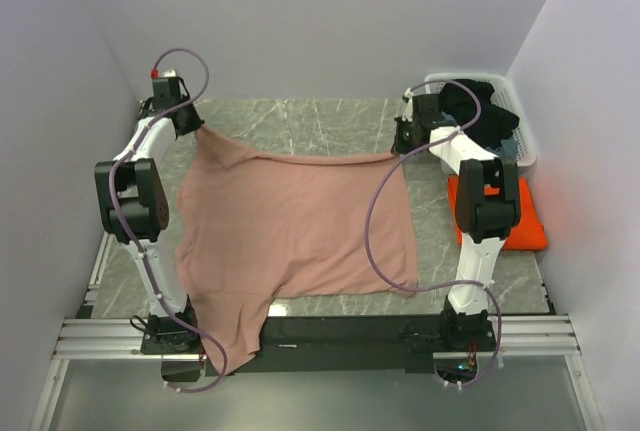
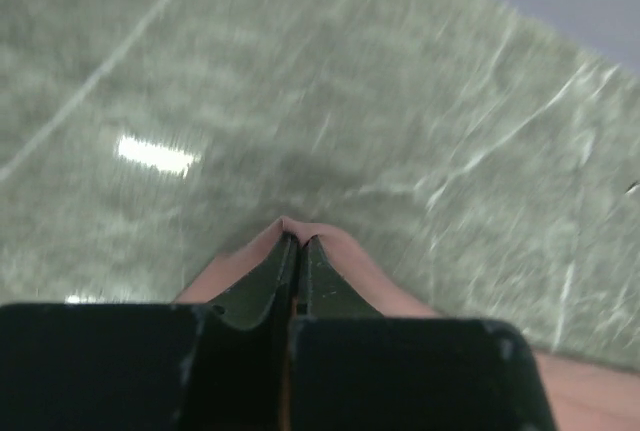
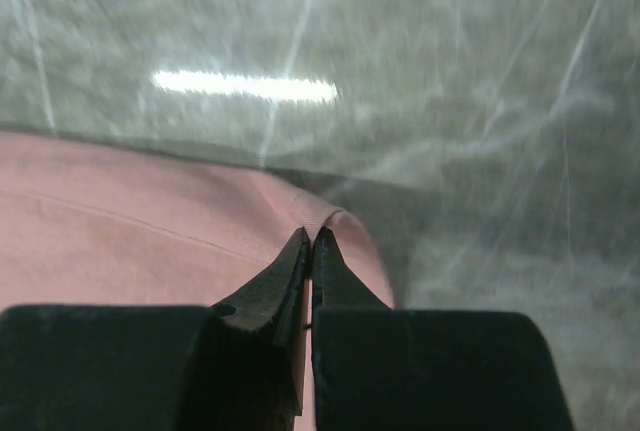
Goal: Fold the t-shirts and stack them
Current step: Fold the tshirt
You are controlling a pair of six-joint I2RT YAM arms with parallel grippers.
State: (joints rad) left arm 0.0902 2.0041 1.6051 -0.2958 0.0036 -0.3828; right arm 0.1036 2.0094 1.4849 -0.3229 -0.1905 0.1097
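Pinches far corner of dusty-pink tee [image 1: 300, 221] away from white basket [image 1: 528, 146] with left gripper [image 2: 297, 249], jaws clamped tight on cloth; grips corner nearest basket with right gripper [image 3: 311, 246], likewise fully closed on fabric. Shows tee spread over table [image 1: 300, 116] left of basket, one sleeve drooping off near edge. Leaves orange tee [image 1: 520, 223] just in front of basket. Reads as flattening step before first fold. Next probably calls for lowering taut, letting go, regrasping one side to fold over.

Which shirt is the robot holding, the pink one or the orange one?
The pink shirt: the left gripper and right gripper pinch its far corners. The orange shirt lies apart at the right.
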